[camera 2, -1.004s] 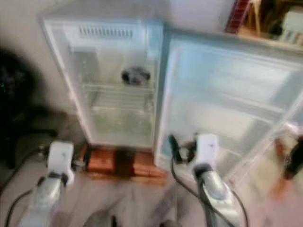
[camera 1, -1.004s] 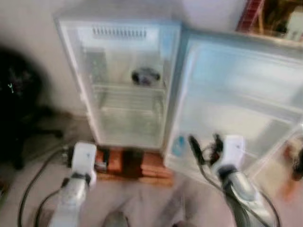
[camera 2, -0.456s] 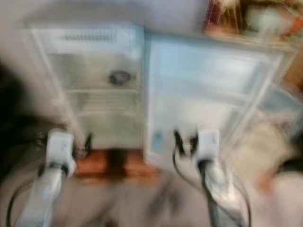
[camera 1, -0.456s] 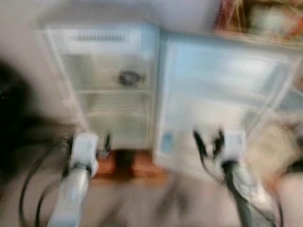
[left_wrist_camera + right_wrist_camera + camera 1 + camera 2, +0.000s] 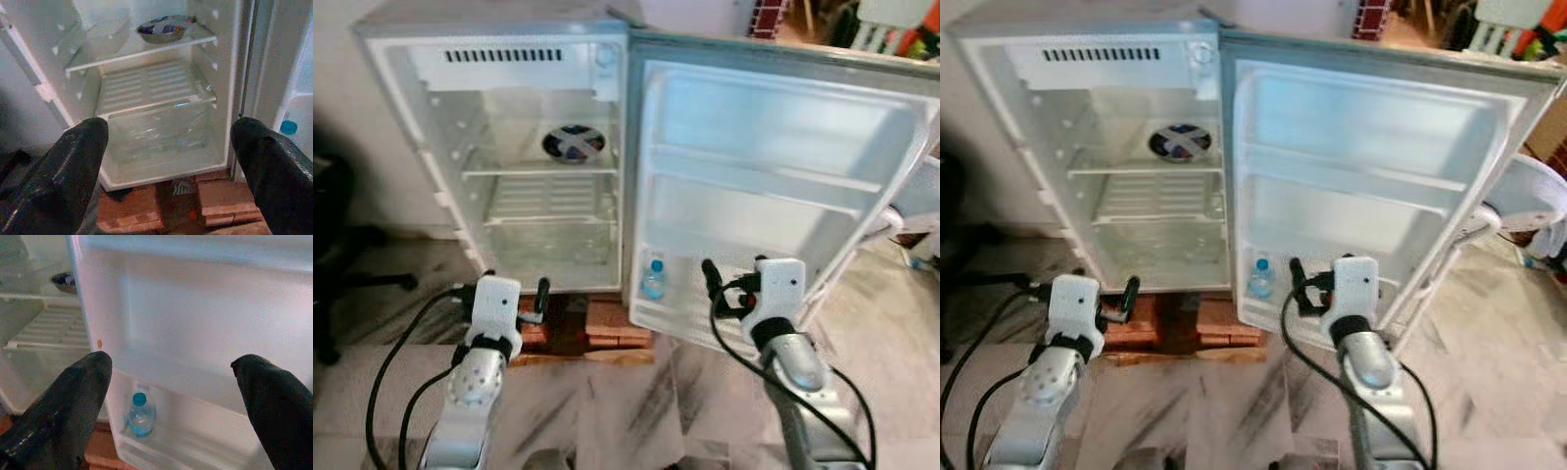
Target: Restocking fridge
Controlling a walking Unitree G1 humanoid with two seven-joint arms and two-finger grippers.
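Plainly, from the head view, the risk I judge is the right gripper (image 5: 724, 289) clipping the open fridge door (image 5: 773, 186), being so near it. Left wrist view: left gripper (image 5: 168, 147) spread, empty, facing the crisper drawer (image 5: 156, 125). Right wrist view: fingers spread; water bottle (image 5: 139, 413) sits ahead between them, in the lowest door bin.

A pale plaster wall (image 5: 362, 127) closes the far left of the room, and the floor (image 5: 607, 411) in the near part is grey marbled tile streaked with darker veins. A low stack of red bricks (image 5: 597, 328) lies on that floor near the middle, and the black base of a chair (image 5: 342, 274) stands in shadow at the left edge. At the far right a brick pillar (image 5: 766, 15) rises, with cluttered, indistinct furniture beside it.
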